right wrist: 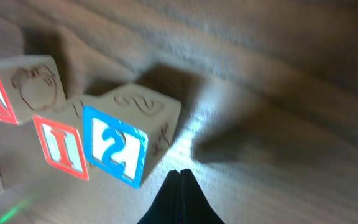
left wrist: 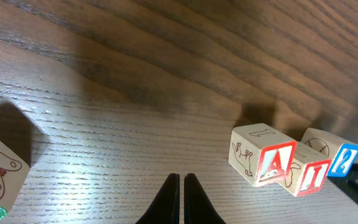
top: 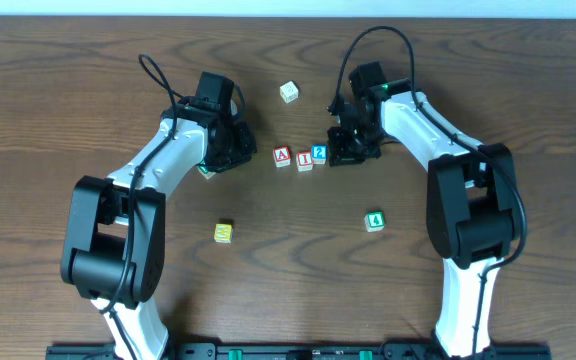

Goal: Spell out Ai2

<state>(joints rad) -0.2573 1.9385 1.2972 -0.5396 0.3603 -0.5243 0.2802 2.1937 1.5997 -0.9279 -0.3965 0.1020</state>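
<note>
Looking down from overhead, I see the A block [top: 282, 156], I block [top: 305, 161] and 2 block [top: 319, 153] in a row mid-tabletop [top: 88, 80]. My left fingers [left wrist: 173, 202] are pressed together, empty, near the A; my right fingers [right wrist: 169, 205] likewise, just beside the 2.

Yellow block [top: 223, 232], green block [top: 374, 221], cream block [top: 288, 92], wood table [top: 48, 80]
</note>
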